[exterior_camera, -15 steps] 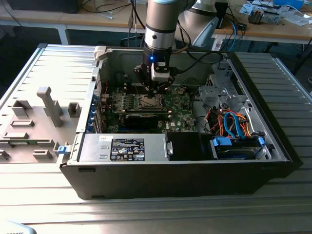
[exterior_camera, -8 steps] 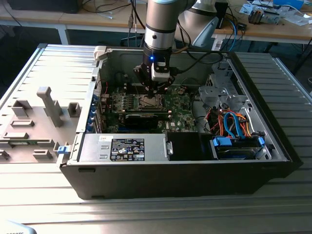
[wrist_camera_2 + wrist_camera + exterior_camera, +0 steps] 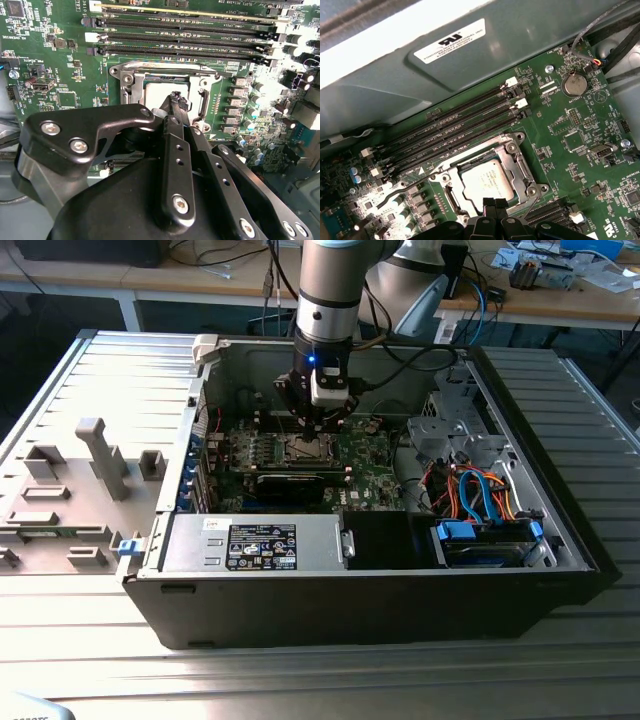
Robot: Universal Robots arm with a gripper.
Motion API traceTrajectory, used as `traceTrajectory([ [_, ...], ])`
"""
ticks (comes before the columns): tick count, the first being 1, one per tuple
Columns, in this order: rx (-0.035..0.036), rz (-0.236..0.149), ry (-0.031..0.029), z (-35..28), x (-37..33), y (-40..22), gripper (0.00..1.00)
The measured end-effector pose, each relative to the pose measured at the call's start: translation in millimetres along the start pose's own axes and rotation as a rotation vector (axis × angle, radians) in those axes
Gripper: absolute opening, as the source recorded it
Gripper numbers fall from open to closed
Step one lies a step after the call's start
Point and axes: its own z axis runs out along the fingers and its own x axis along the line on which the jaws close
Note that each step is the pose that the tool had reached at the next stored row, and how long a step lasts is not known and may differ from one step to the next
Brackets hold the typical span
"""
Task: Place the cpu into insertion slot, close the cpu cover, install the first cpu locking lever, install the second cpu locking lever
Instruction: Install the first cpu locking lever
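The cpu (image 3: 487, 181) lies flat in the socket on the green motherboard (image 3: 560, 135), its silver top showing through the square window of the cpu cover (image 3: 517, 165), which lies down around it. In the second wrist view the cpu (image 3: 159, 92) and the cpu cover (image 3: 131, 82) sit just beyond my fingertips. My gripper (image 3: 493, 204) is shut with nothing between its fingers, its tips pressed together at the socket's edge. One thin lever wire (image 3: 400, 192) sticks out sideways from the socket, and another (image 3: 532, 205) runs along the opposite side. The exterior view has my gripper (image 3: 318, 422) hanging low over the socket (image 3: 303, 448).
Several memory slots (image 3: 460, 127) run beside the socket. A coin battery (image 3: 575, 84) and small connectors dot the board. The open case's walls (image 3: 300, 600), a power supply (image 3: 255, 545) and a drive bay with blue and orange cables (image 3: 480, 510) surround the board.
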Motion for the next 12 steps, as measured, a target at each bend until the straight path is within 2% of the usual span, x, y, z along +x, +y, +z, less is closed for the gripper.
traceTrajectory([
  [12, 0.0001, -0.006, -0.0004, 0.0, 0.0, 0.0, 0.11],
])
